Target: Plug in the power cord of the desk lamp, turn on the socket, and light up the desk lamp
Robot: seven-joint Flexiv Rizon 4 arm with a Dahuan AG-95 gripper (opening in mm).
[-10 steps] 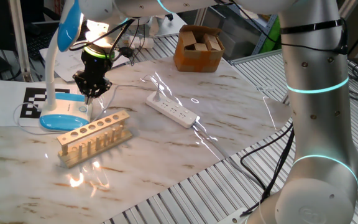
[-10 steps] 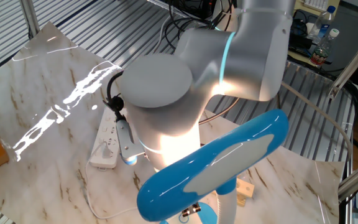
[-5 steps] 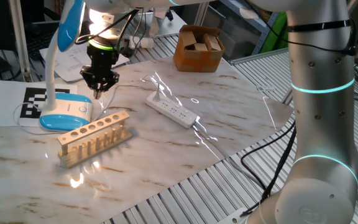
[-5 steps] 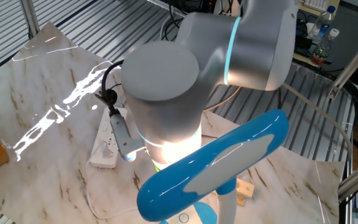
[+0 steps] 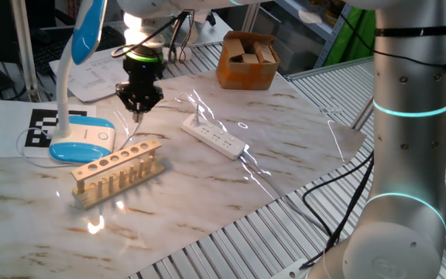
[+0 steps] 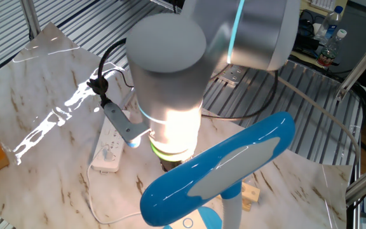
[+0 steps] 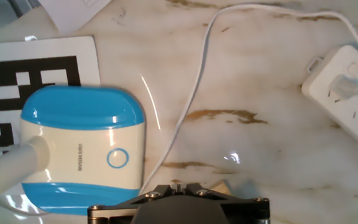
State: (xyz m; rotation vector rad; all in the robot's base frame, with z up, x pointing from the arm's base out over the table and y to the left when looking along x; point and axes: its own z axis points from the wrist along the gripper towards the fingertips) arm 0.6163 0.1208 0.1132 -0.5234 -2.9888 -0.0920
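The desk lamp stands at the left, with its blue-edged head (image 5: 88, 27) and its oval base (image 5: 80, 140). The base also shows in the hand view (image 7: 82, 149). Bright light falls on the arm beside the head (image 6: 221, 168). The thin white power cord (image 7: 192, 102) runs from the base to the socket strip (image 5: 214, 137). A white plug (image 7: 348, 83) appears seated at the strip's end. My gripper (image 5: 138, 111) hangs above the table between base and strip. It is shut and empty. Its tips show at the bottom edge of the hand view (image 7: 178, 186).
A wooden test-tube rack (image 5: 118, 170) lies in front of the lamp base. A cardboard box (image 5: 246, 58) stands at the back. A printed marker sheet (image 5: 43, 128) lies under the lamp base. The strip's thick cable (image 5: 263, 173) trails off the table to the right.
My gripper has risen from the lamp base and moved right, toward the socket strip. The lamp, cord and strip have not moved.
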